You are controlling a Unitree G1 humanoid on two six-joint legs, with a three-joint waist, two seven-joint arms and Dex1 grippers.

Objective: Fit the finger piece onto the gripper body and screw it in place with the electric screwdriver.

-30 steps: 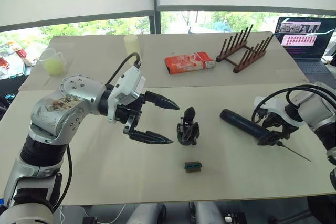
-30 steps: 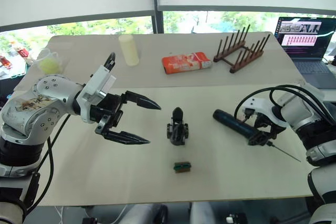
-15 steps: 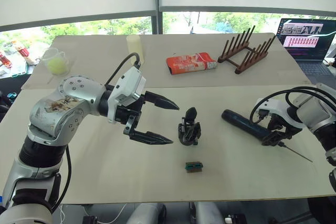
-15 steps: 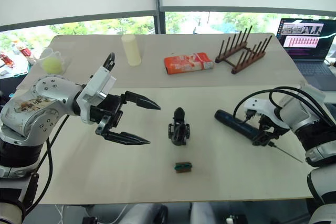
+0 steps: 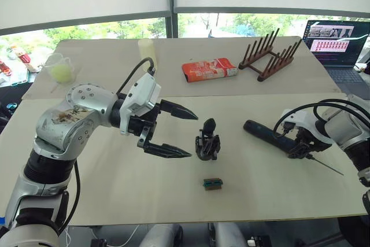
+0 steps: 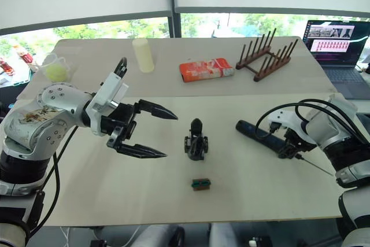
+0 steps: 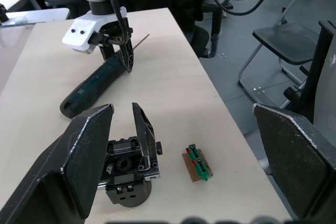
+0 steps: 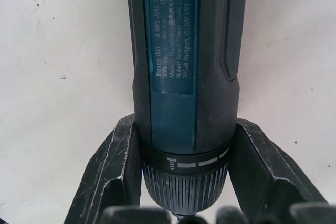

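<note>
The left end effector (image 5: 171,131) hangs spread wide just left of the gripper body (image 5: 207,140), which stands upright mid-desk (image 5: 115,183) with its finger piece (image 5: 208,125) pointing up. A small green-and-black block (image 5: 213,184) lies nearer the front edge. Further right, the electric screwdriver (image 5: 267,135) lies flat, the right end effector (image 6: 291,147) straddling its collar with fingers (image 8: 118,166) touching both sides. Best judged: clamp squarely at the collar and lift level, so the bit (image 5: 324,165) doesn't drag.

both head eyes look down over the table (image 5: 115,189); each wrist camera looks closely along its own pincer.
</note>
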